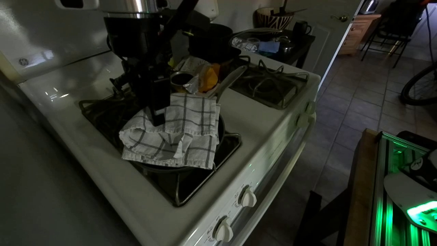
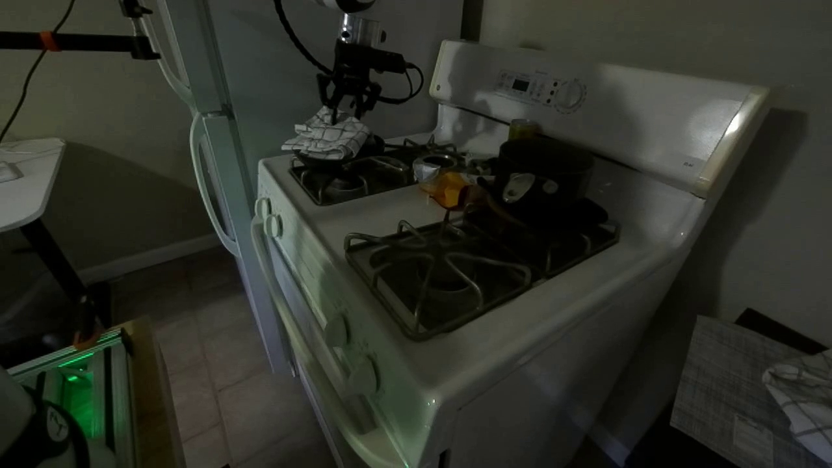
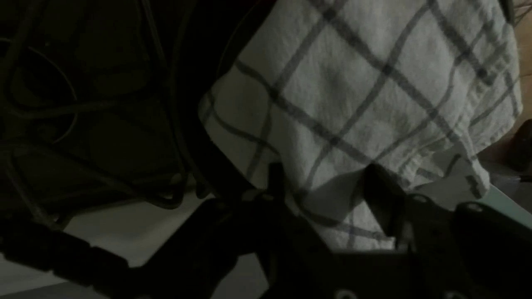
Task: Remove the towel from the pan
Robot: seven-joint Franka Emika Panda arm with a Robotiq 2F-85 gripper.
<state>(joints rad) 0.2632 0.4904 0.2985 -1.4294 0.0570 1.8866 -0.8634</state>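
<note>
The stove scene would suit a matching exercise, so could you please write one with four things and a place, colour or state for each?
1. towel
2. pan
3. knobs
4. gripper

A. jaws apart
B. on the front of the stove
C. white with dark lines
D. beneath the towel

Pairs: 1-C; 2-D; 3-B; 4-A
</note>
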